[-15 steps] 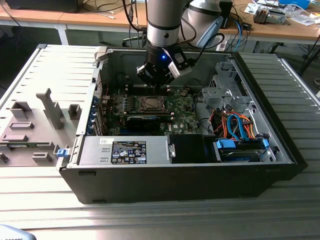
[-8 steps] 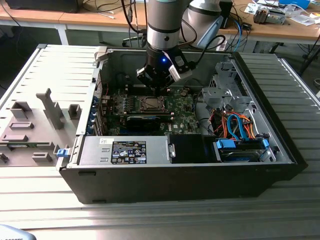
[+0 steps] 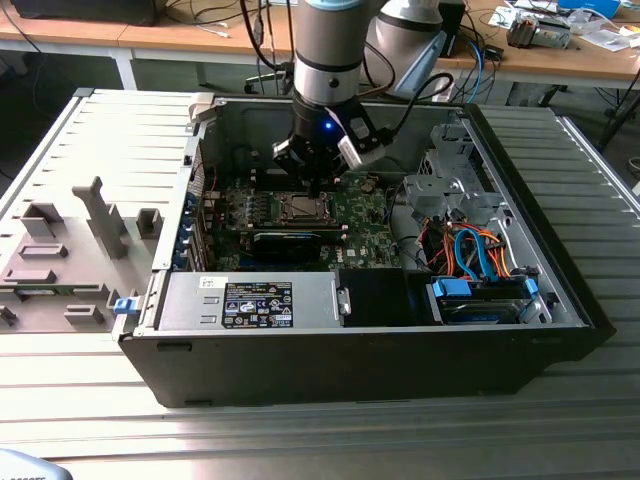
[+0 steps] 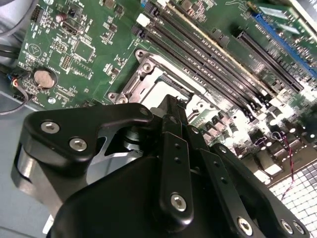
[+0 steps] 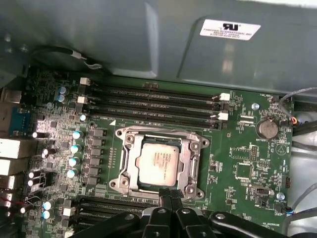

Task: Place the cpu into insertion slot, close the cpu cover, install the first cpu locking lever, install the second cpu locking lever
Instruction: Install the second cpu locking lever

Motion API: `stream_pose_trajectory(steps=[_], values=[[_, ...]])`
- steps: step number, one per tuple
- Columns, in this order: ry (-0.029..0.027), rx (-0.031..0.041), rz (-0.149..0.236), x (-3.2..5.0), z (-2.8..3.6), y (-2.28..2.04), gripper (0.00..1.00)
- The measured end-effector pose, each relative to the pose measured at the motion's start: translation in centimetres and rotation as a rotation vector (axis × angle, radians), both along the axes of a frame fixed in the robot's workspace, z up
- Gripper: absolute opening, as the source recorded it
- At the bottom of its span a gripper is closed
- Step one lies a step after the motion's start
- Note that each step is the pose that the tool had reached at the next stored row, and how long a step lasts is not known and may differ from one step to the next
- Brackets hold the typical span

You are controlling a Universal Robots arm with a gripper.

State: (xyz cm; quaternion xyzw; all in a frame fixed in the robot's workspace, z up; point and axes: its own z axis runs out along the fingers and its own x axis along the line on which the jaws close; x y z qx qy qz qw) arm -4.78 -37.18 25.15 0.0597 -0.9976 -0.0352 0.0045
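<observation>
The cpu (image 5: 158, 166), a silvery-grey square chip, lies in the insertion slot (image 5: 121, 184) on the green motherboard. The cpu cover (image 5: 190, 166), a thin metal frame, lies flat over it, and the chip shows through its window. My gripper (image 5: 170, 194) is shut and holds nothing. Its black fingertips hang just over the socket's edge, on the side of the nearer bank of memory slots. In the exterior view the gripper (image 3: 318, 190) reaches down into the open computer case right above the insertion slot (image 3: 300, 208). The second wrist view has the gripper (image 4: 174, 106) against the cover (image 4: 136, 82).
Long black memory slots (image 5: 153, 101) run beside the socket, and a coin battery (image 5: 267, 129) sits further off. The grey case wall (image 5: 148, 39) rises behind the board. A power supply (image 3: 250, 300) and a drive cage with orange and blue cables (image 3: 480, 250) crowd the case.
</observation>
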Motion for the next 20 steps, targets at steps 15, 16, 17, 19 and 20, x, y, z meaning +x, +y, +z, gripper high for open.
stream_pose_trajectory(steps=[15,16,17,19,20], values=[[0.0001,0.0198,0.000,0.00,-0.04,-2.68,0.11],[0.0000,0.0206,0.000,0.00,-0.04,-2.80,0.11],[0.0001,0.0214,0.000,0.00,-0.04,-2.94,0.11],[0.0000,0.0224,0.000,0.00,-0.05,-3.17,0.11],[0.0000,0.0225,0.000,0.00,-0.05,-3.24,0.11]])
